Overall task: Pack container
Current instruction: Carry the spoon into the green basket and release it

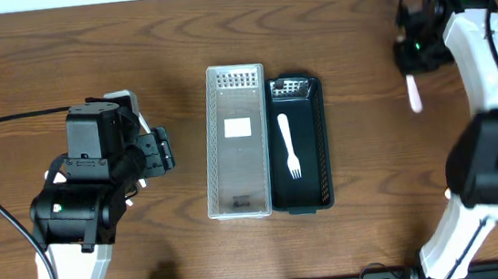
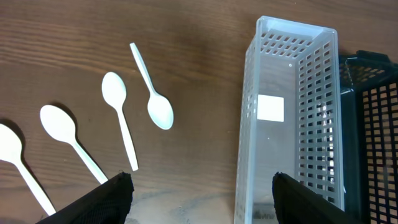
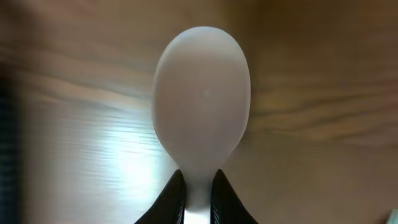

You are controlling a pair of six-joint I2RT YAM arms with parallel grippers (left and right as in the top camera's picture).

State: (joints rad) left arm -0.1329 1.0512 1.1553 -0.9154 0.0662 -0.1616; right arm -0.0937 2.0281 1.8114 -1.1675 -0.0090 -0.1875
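Note:
My right gripper (image 3: 199, 180) is shut on the neck of a white plastic spoon (image 3: 202, 93), whose bowl fills the right wrist view. In the overhead view this gripper (image 1: 413, 61) is at the far right of the table, with the spoon (image 1: 414, 94) hanging below it. A white slotted basket (image 1: 209, 143) and a black slotted basket (image 1: 316, 151) stand side by side at the centre. A white fork (image 1: 289, 145) lies in the black one. My left gripper (image 2: 202, 186) is open and empty, high over the table beside the white basket (image 2: 317, 112).
Several white spoons lie on the wood left of the white basket, such as one spoon (image 2: 155, 106) and another (image 2: 118, 99). The left arm hides them in the overhead view. The black basket (image 2: 373, 124) shows at the right edge of the left wrist view.

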